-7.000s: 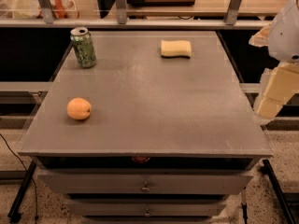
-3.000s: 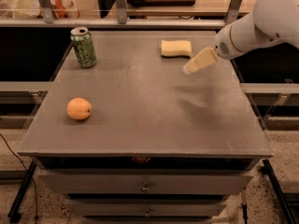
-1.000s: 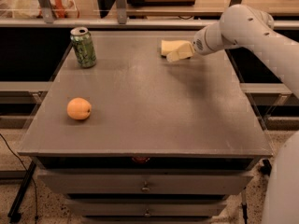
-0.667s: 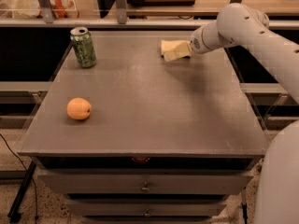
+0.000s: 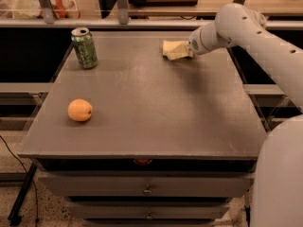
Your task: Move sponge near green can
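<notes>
White arm reaches leftward from the right, hand apparently held low.

Can back left on table, sponge back right, claw at its right, fruit front left

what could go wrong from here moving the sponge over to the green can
1. The gripper reaches across the sponge's middle from the right. The soft sponge might sag, twist or slip free on the way across.
2. The green can stands upright close to the far left edge of the table. Coming in too low or too near could tip it or push it off.
</notes>
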{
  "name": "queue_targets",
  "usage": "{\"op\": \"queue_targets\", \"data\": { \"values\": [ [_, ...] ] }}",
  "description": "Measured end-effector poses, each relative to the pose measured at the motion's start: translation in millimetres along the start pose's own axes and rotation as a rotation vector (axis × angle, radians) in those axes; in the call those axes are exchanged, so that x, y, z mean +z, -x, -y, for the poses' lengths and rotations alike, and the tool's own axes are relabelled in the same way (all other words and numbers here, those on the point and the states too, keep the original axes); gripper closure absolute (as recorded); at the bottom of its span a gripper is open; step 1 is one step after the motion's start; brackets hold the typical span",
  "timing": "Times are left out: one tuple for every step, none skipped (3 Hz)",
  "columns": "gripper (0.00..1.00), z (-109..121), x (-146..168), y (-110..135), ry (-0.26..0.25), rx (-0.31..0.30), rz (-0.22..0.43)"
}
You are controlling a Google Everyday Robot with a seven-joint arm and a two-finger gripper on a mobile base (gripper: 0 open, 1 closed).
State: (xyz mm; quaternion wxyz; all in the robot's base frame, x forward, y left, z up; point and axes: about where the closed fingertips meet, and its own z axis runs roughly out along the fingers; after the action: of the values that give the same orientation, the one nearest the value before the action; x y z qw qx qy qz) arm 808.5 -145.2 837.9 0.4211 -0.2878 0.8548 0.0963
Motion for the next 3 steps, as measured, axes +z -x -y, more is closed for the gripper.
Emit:
{"op": "queue_targets", "data": {
  "values": [
    [0.63, -2, 2, -1, 0.007, -0.001, -0.001],
    [0.87, -3, -4, 4, 0.008, -0.011, 0.012],
    [1.00, -3, -19, 16, -0.002, -0.040, 0.037]
  ]
}}
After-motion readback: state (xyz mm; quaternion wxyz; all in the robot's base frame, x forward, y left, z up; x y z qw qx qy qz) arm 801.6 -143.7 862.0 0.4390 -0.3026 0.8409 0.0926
